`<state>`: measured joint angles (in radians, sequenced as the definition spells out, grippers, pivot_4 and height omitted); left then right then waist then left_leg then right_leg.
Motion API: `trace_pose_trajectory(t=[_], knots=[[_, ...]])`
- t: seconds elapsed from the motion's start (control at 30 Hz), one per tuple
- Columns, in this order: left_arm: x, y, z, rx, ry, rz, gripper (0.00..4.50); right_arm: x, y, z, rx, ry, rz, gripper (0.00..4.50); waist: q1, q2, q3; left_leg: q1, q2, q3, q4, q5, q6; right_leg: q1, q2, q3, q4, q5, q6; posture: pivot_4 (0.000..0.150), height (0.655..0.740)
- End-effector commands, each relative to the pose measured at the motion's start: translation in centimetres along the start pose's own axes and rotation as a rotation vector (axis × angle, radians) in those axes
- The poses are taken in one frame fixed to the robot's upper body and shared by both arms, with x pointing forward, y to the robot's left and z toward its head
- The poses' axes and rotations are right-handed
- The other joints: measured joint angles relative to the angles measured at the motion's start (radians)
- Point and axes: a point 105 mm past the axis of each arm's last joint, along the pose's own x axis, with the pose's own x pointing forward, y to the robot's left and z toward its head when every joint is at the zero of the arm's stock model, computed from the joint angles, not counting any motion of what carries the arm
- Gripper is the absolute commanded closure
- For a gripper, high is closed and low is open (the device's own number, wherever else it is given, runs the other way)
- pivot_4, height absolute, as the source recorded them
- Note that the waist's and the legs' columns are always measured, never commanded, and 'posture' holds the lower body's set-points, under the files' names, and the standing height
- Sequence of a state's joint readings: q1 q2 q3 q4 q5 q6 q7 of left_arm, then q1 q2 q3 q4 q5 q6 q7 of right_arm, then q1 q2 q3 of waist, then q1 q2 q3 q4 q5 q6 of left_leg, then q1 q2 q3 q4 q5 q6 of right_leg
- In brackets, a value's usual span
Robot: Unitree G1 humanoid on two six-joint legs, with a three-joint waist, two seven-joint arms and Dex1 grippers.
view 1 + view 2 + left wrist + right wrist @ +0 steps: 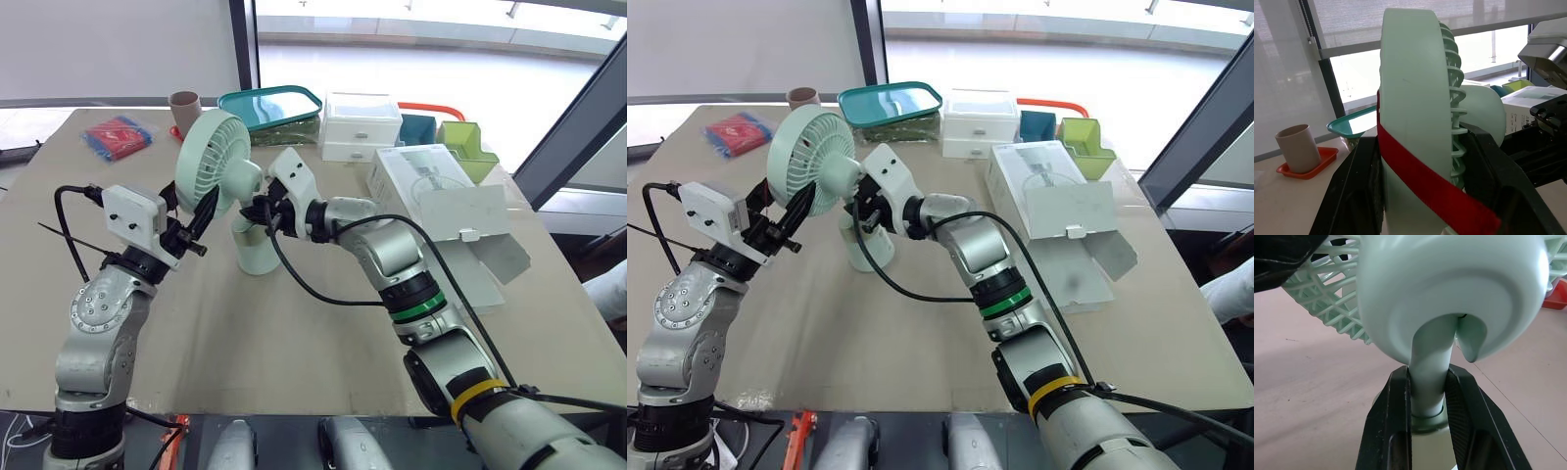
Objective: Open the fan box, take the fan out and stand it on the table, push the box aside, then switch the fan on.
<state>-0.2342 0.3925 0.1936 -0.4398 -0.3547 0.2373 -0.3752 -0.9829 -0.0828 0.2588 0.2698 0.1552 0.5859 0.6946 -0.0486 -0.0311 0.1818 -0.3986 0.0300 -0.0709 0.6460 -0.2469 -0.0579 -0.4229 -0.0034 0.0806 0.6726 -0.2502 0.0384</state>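
Observation:
A mint-green fan (211, 162) stands upright on its round base (257, 250) in the middle of the table. My left gripper (208, 204) is shut on the rim of the fan's head, with black fingers (1364, 186) on either side of the cage and a red band (1435, 186) across the rim. From the right, my right gripper (261, 211) is shut on the fan's neck (1427, 377), just above the base. The white fan box (431, 186) lies open at the right, its flap (490, 257) hanging toward the front.
Along the far edge are a cup (184, 106) on an orange tray, a teal tray (269, 106), a white drawer unit (361, 125) and green and teal organisers (465, 147). A red and blue packet (118, 135) lies far left.

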Motion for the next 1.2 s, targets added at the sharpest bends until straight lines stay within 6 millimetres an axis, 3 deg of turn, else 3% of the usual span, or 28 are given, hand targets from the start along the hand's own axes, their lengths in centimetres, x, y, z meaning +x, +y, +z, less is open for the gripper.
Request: trace_pose_trajectory(t=[0.03,0.1,0.27,0.4,0.73,1.0,1.03,1.1,1.2], knots=[[0.0,-0.5,2.7,0.012,-0.112,-0.05,2.84,0.3,0.8,1.1,-0.022,-0.038,0.032,4.1,0.0,0.0,0.0,0.0,0.0,0.0,0.0,0.0,0.0,0.0,0.0,0.0,0.0,0.0,0.0,0.15,0.74],[-0.3,-0.8,2.8,-0.015,-0.113,-0.084,1.79,0.3,0.8,1.2,-0.015,-0.041,0.03,4.1,0.0,0.0,0.0,0.0,0.0,0.0,0.0,0.0,0.0,0.0,0.0,0.0,0.0,0.0,0.0,0.15,0.74],[-0.6,-0.8,2.7,-0.032,-0.098,-0.102,0.14,0.3,0.5,1.3,0.005,-0.05,0.021,4.1,0.0,0.0,0.0,0.0,0.0,0.0,0.0,0.0,0.0,0.0,0.0,0.0,0.0,0.0,0.0,0.15,0.74],[-1.1,-0.5,2.6,-0.03,-0.088,-0.093,0.14,0.3,0.1,1.4,0.026,-0.057,0.006,4.1,-0.001,0.0,0.0,0.0,0.0,0.0,0.001,0.0,0.0,0.0,0.0,0.0,0.001,0.0,0.0,0.15,0.74],[-2.7,1.9,6.1,-0.224,-0.169,-0.129,0.14,-0.7,-3.0,0.6,0.072,-0.044,-0.095,4.1,-0.001,0.0,0.0,0.0,0.0,0.0,0.004,0.0,0.0,0.0,0.0,0.0,0.003,0.0,0.0,0.15,0.74],[-2.7,7.3,7.9,-0.228,-0.177,-0.044,0.14,-3.4,-3.1,2.0,0.032,-0.138,-0.053,4.1,0.0,0.0,0.0,0.0,0.0,-0.001,0.006,0.0,0.0,0.0,0.001,-0.001,0.005,0.0,0.0,0.15,0.74],[-2.9,8.0,7.6,-0.225,-0.161,-0.036,0.52,-4.1,-3.0,2.1,0.029,-0.15,-0.041,4.1,0.001,0.0,0.0,0.0,0.0,-0.001,0.007,0.0,0.0,0.001,0.0,-0.001,0.006,0.0,0.0,0.15,0.74],[-3.3,8.7,7.1,-0.213,-0.129,-0.034,0.7,-5.2,-2.9,2.1,0.026,-0.165,-0.029,4.1,0.0,0.0,0.0,0.0,0.0,-0.001,0.007,0.0,0.0,0.001,0.001,-0.001,0.006,0.0,0.0,0.15,0.74],[-3.8,9.3,6.2,-0.223,-0.102,-0.029,1.87,-6.5,-2.7,1.6,0.023,-0.165,-0.021,4.1,0.0,0.001,0.0,-0.002,0.0,-0.002,0.006,0.0,0.0,-0.001,0.001,-0.002,0.005,-0.001,-0.001,0.15,0.74]])
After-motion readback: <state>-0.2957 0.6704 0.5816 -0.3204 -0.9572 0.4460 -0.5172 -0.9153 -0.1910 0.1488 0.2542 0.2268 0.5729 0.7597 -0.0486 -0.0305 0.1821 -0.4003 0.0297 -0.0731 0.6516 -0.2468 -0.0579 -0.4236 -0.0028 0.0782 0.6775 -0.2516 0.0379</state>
